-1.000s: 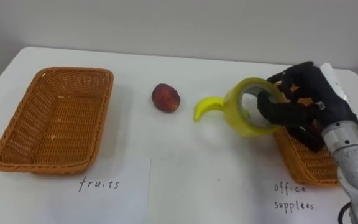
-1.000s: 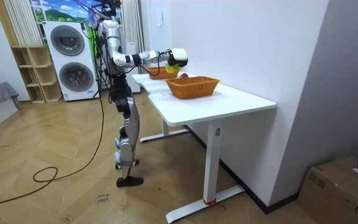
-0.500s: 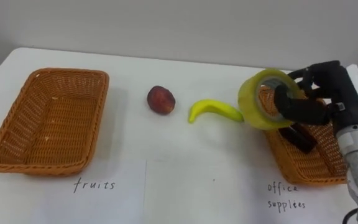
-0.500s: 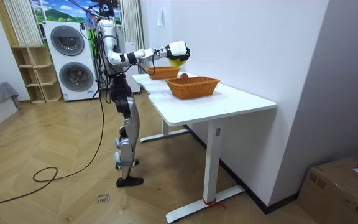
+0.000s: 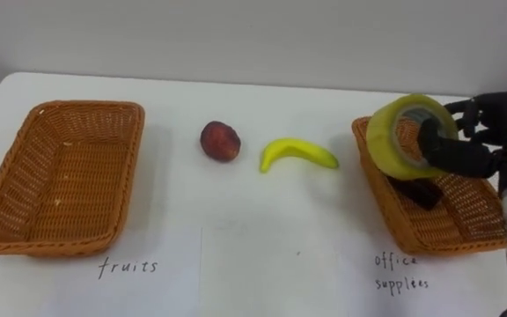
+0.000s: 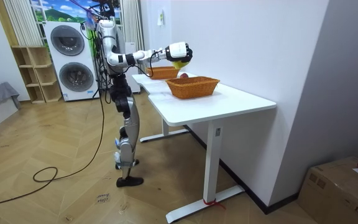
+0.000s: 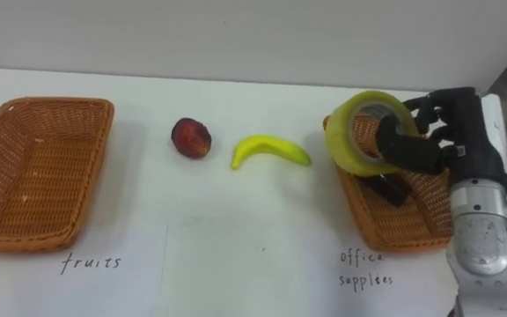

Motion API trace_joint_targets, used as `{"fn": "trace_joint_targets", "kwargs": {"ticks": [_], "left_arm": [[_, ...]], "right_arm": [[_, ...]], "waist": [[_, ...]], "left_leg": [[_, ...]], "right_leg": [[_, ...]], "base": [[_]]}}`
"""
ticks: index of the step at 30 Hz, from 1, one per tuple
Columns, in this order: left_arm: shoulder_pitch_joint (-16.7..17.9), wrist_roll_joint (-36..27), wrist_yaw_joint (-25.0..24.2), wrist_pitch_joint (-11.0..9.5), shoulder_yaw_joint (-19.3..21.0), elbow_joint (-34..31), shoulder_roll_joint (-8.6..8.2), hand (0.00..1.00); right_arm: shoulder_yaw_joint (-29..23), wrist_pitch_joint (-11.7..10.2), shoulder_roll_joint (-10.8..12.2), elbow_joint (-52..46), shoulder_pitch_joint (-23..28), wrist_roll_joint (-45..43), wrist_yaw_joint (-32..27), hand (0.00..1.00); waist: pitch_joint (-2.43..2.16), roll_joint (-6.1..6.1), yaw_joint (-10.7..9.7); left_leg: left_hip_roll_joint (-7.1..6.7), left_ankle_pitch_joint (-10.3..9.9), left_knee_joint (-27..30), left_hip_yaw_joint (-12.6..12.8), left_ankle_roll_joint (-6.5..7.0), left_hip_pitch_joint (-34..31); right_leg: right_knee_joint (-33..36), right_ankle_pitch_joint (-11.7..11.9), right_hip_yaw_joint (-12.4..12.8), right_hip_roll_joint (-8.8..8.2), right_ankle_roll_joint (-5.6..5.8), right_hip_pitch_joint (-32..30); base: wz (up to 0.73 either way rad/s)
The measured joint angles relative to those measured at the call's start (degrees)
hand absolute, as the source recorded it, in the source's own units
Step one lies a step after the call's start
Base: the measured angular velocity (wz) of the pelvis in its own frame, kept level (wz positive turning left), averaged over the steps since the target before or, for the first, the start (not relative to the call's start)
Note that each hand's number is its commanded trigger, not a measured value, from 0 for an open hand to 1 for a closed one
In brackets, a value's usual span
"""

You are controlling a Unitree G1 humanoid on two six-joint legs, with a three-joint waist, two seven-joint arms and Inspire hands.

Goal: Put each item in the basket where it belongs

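My right hand (image 5: 478, 141) (image 7: 438, 136) is shut on a yellow roll of tape (image 5: 400, 139) (image 7: 359, 132), with the thumb through its hole. It holds the roll in the air over the near-left part of the office-supplies basket (image 5: 465, 224) (image 7: 385, 224). A dark flat object (image 5: 416, 194) (image 7: 387, 189) lies inside that basket. A banana (image 5: 296, 152) (image 7: 269, 150) and a reddish peach (image 5: 220, 140) (image 7: 191, 137) lie on the white table (image 5: 262, 246) between the baskets. The fruits basket (image 5: 55, 176) (image 7: 33, 172) at the left holds nothing. In the room view the robot stands at the table's end, right hand (image 6: 178, 52) raised.
Paper labels reading "fruits" (image 5: 128, 267) and "office supplies" (image 5: 403, 271) lie at the table's near edge in front of each basket. A wall runs behind the table. In the room view, washing machines (image 6: 72, 62) stand behind the robot.
My right hand has carried the tape roll rightward, from beside the banana to above the office-supplies basket. The camera has shifted a little, so the whole scene sits further left.
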Motion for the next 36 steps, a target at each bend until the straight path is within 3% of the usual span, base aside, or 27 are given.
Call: {"fn": "trace_joint_targets", "kwargs": {"ticks": [11, 36], "left_arm": [[1.28, -2.28, 0.06, 0.34, -0.5, -0.52, 0.17, 0.0], [2.14, -2.27, 0.59, 1.06, -1.17, -1.04, 0.14, 0.0]], "right_arm": [[-0.41, 1.36, -0.04, 5.39, 0.51, 1.78, -0.04, 1.0], [-2.1, 1.68, -0.03, 7.54, 0.51, 1.93, 1.21, 1.0]], "waist": [[0.0, -0.05, -3.17], [0.18, -0.49, -3.22]], "left_leg": [[0.6, -0.11, 0.03, 0.47, -0.17, 0.01], [0.72, -0.12, -0.12, 0.89, -0.2, -0.06]], "right_leg": [[0.0, 0.0, 0.22, 0.26, -0.01, -0.17], [0.03, -0.01, 0.52, 0.29, -0.01, -0.39]], "base": [[-0.01], [0.0]]}}
